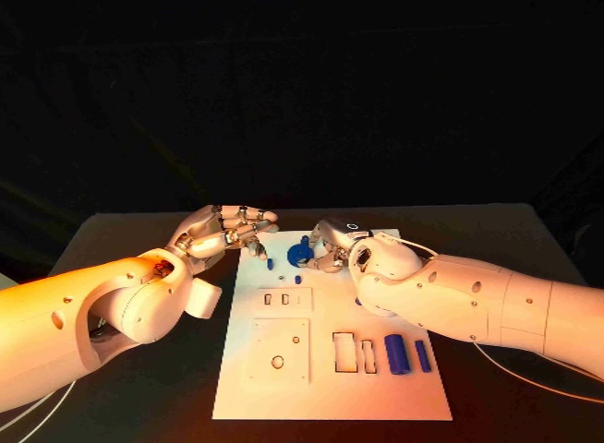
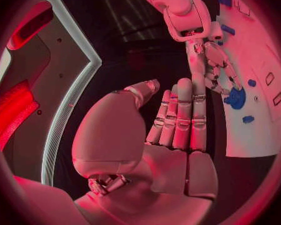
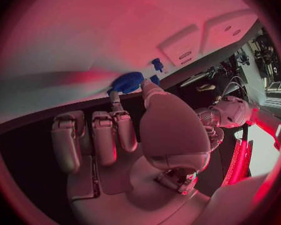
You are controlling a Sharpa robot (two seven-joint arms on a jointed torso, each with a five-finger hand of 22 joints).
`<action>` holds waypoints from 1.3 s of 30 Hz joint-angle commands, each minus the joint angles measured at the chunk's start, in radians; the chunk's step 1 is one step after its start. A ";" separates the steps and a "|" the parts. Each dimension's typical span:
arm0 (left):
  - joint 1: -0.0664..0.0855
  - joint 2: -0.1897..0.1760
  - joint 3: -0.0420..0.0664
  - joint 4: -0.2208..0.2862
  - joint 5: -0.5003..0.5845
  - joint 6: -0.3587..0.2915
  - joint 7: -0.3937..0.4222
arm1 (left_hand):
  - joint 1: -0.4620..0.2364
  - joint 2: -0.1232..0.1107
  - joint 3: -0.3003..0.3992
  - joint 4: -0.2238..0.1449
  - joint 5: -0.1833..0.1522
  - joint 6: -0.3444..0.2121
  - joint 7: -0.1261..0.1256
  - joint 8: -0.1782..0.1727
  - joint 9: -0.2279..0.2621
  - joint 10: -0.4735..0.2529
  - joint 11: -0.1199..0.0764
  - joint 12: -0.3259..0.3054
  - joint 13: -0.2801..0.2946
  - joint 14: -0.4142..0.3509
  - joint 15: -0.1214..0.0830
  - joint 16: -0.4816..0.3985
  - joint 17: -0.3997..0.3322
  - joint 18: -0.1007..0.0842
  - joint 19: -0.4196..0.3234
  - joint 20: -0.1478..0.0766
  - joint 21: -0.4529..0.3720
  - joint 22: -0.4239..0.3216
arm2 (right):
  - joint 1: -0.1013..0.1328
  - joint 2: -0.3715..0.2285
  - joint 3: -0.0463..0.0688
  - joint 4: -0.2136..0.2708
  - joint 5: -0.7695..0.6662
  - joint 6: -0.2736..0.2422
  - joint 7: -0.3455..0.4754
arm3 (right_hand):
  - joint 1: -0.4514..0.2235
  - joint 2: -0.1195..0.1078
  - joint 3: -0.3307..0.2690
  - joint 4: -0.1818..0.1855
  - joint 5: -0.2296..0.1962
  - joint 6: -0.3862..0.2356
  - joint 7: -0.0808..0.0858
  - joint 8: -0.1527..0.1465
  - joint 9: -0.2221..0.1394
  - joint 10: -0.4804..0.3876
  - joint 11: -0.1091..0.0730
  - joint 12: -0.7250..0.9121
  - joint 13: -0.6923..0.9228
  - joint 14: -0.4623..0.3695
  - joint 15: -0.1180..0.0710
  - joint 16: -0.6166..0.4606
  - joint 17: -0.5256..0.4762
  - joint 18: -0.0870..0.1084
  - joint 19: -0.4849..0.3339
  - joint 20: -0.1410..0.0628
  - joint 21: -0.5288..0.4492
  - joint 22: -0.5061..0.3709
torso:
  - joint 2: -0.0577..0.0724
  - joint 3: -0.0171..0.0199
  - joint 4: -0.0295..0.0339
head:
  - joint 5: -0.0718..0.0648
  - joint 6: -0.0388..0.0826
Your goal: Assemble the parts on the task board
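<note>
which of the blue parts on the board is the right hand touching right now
The round blue part at the board's far end; the right hand pinches it. The two blue rods lie untouched at the near end.

Black table (image 1: 129,240) w/ white task board (image 1: 335,388) lying flat, mid-table.

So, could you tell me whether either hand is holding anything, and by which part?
The right hand pinches the round blue part at its rim, between thumb and a fingertip, over the task board. The left hand holds nothing.
</note>
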 commanded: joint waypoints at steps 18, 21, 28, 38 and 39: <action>0.002 -0.009 0.001 -0.005 -0.003 0.015 0.007 | 0.010 0.000 0.007 0.000 0.001 -0.003 0.000 0.003 0.002 -0.003 -0.001 0.001 0.002 -0.005 -0.002 0.004 -0.002 0.005 -0.008 -0.001 0.008 0.003 | 0.040 -0.289 0.015 0.235 0.200 -0.142 0.149 | 0.120 -0.049 0.026 -0.009 -0.025 0.014 -0.008 0.000 0.000 0.044 0.000 -0.011 0.190 0.103 -0.006 0.003 0.263 -0.007 0.103 -0.006 0.005 0.263 | -0.006 0.0051 -0.0116 | 0.000 0.005; 0.001 -0.010 0.001 -0.009 -0.003 0.016 0.007 | 0.010 0.000 0.007 0.000 0.001 -0.003 0.000 0.003 0.002 -0.003 -0.001 0.001 0.002 -0.005 -0.002 0.004 -0.002 0.005 -0.008 -0.001 0.008 0.003 | 0.056 -0.350 0.020 0.259 0.286 -0.101 0.224 | 0.162 -0.055 0.026 -0.014 -0.034 0.011 -0.008 -0.004 -0.002 0.038 0.000 -0.020 0.184 0.103 -0.008 0.003 0.263 -0.007 0.103 -0.008 0.005 0.263 | -0.010 0.0075 -0.0162 | -0.005 0.005; 0.001 -0.009 0.001 -0.014 -0.003 0.019 0.007 | 0.011 0.000 0.008 0.000 0.001 -0.003 0.000 0.003 0.002 -0.002 -0.001 0.001 0.002 -0.005 -0.002 0.004 -0.002 0.005 -0.008 -0.001 0.009 0.004 | 0.071 -0.438 0.024 0.228 0.364 0.004 0.324 | 0.273 -0.068 0.041 -0.040 -0.021 0.000 -0.008 -0.015 -0.006 0.026 -0.001 -0.037 0.174 0.103 -0.008 0.003 0.263 -0.007 0.103 -0.009 0.005 0.263 | -0.014 0.0118 -0.0213 | -0.001 0.001; 0.001 -0.007 0.001 -0.019 -0.003 0.022 0.007 | 0.011 0.000 0.008 0.000 0.001 -0.003 0.000 0.003 0.002 -0.002 -0.001 0.001 0.002 -0.005 -0.002 0.004 -0.002 0.005 -0.008 -0.001 0.009 0.004 | 0.050 -0.458 0.024 0.132 0.334 0.061 0.355 | 0.323 -0.077 0.045 -0.046 -0.045 -0.028 0.002 -0.035 -0.014 0.008 0.006 -0.063 0.156 0.103 0.005 0.003 0.263 -0.007 0.103 0.001 0.005 0.263 | -0.015 0.0147 -0.0204 | -0.004 -0.007; 0.001 -0.007 0.001 -0.020 -0.003 0.022 0.007 | 0.011 0.000 0.008 0.000 0.001 -0.003 0.000 0.003 0.002 -0.002 -0.001 0.001 0.002 -0.005 -0.002 0.004 -0.002 0.005 -0.008 -0.001 0.009 0.004 | 0.046 -0.456 0.024 0.125 0.326 0.062 0.354 | 0.326 -0.077 0.045 -0.045 -0.047 -0.030 0.002 -0.037 -0.014 0.007 0.006 -0.065 0.155 0.103 0.006 0.003 0.263 -0.007 0.103 0.002 0.005 0.263 | -0.015 0.0148 -0.0206 | -0.002 -0.009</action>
